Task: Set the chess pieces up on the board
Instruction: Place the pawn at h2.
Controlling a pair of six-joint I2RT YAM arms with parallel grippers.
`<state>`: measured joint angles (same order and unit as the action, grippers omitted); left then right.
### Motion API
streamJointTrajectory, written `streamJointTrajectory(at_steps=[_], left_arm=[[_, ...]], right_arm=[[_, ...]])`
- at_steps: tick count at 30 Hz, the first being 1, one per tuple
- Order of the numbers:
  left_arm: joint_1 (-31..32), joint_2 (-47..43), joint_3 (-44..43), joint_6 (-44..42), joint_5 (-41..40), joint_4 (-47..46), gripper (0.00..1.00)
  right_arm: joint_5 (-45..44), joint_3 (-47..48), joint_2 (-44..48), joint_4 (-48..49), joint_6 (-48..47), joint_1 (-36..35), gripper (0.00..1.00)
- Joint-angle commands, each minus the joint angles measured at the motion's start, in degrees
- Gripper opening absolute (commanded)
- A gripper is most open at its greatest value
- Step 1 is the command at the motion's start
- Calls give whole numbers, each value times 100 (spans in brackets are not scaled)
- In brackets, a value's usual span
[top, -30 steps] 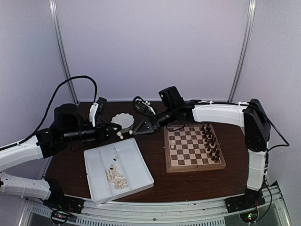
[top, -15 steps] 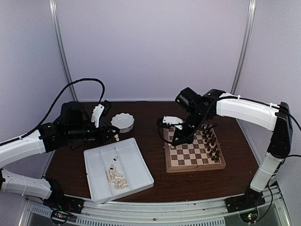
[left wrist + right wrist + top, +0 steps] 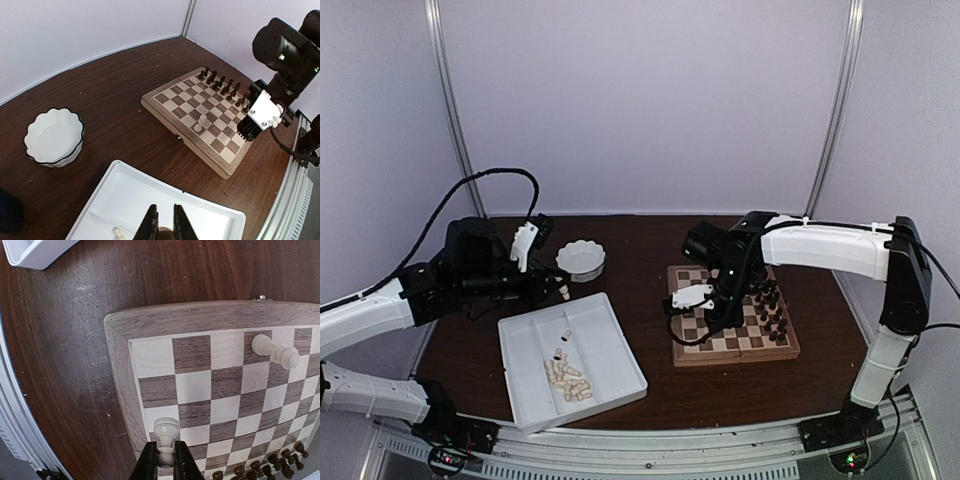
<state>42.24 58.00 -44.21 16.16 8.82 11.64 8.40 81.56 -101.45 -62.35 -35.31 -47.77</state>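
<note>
The right gripper (image 3: 163,460) pinches a cream chess piece (image 3: 166,436) by its upper body above the board (image 3: 200,320), near its edge (light, stiff, smooth wood, probably tippy on that small base). The left gripper (image 3: 163,223) hangs closed over the tray (image 3: 210,210).

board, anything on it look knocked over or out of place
One cream piece on the board stands upright, and so do the dark pieces along one edge. Nothing stands out.
</note>
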Motion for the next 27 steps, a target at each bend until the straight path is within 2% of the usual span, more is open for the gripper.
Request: streamJointTrajectory(at_steps=[1, 13, 27], left_arm=[[-49, -97, 77, -18, -80, -162, 9], [-58, -72, 59, 45, -62, -212, 9], [-58, -137, 172, 123, -17, -302, 9]], right_arm=[[-436, -144, -215, -6, -116, -246, 3], [-717, -56, -600, -73, -143, -435, 3], [-814, 70, -814, -43, -82, -444, 8]])
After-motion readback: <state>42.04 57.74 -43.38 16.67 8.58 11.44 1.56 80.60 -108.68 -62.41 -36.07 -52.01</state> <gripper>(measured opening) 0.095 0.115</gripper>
